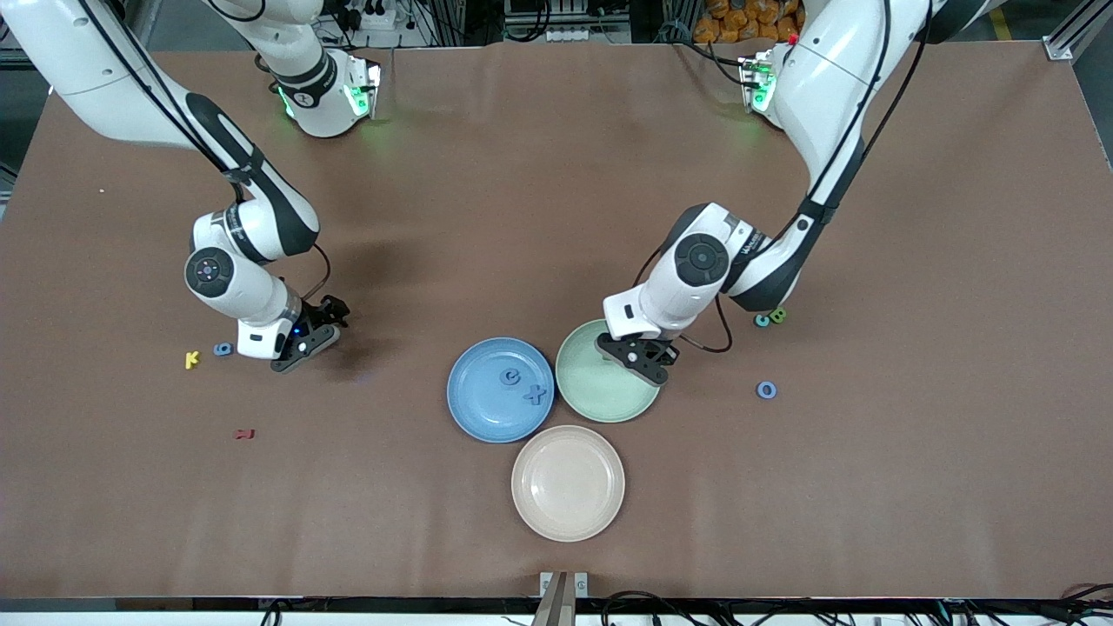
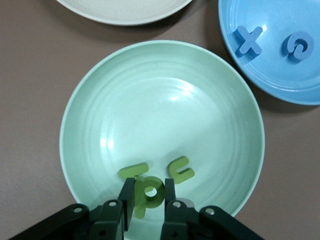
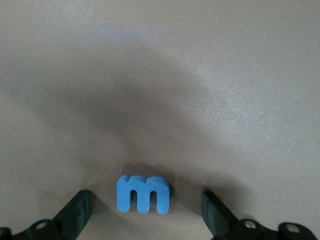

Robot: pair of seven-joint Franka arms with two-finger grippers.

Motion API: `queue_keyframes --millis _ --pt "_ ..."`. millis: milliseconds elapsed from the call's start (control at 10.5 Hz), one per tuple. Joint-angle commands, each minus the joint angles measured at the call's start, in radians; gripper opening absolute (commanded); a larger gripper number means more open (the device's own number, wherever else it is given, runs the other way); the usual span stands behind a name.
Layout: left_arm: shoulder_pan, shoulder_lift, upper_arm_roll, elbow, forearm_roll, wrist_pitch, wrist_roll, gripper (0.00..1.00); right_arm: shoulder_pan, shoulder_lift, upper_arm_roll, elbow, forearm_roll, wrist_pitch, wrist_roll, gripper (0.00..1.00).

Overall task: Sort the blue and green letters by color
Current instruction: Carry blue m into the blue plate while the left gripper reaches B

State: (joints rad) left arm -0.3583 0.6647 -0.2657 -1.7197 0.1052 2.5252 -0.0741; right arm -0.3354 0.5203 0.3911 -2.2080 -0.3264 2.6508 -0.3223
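My left gripper (image 1: 648, 361) hangs over the green plate (image 1: 600, 396), shut on a green P (image 2: 150, 194). Two more green letters (image 2: 133, 171) lie in that plate (image 2: 90, 125). The blue plate (image 1: 478, 409) holds a blue X (image 1: 536, 395) and a blue round letter (image 1: 510, 376). My right gripper (image 1: 300, 343) is low over the table toward the right arm's end, open, with a blue M (image 3: 143, 194) lying between its fingers (image 3: 80, 210). A blue letter (image 1: 223, 349) lies beside it. A blue O (image 1: 766, 389), a blue letter (image 1: 762, 320) and a green B (image 1: 778, 315) lie toward the left arm's end.
A beige plate (image 1: 568, 482) sits nearer the front camera than the two coloured plates, close to both. A yellow K (image 1: 192, 359) and a dark red letter (image 1: 244, 434) lie on the brown table near my right gripper.
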Motion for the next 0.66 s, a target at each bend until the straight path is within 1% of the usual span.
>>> queue_keyframes --millis 0,95,380,570 --pt "-0.025 0.010 0.025 0.025 0.018 -0.019 -0.114 0.00 -0.014 0.023 0.006 0.017 -0.034 0.002 0.002 0.50" --pt "-0.025 0.010 0.025 0.022 0.019 -0.019 -0.121 0.00 -0.013 0.023 0.006 0.022 -0.034 -0.005 0.003 0.01" --pt "-0.039 0.022 0.025 0.025 0.018 -0.019 -0.130 0.00 -0.005 0.018 0.008 0.068 -0.033 -0.024 0.006 0.00" --pt "-0.056 0.042 0.031 0.029 0.018 -0.019 -0.151 0.00 0.006 0.015 0.015 0.164 -0.030 -0.165 0.006 0.00"
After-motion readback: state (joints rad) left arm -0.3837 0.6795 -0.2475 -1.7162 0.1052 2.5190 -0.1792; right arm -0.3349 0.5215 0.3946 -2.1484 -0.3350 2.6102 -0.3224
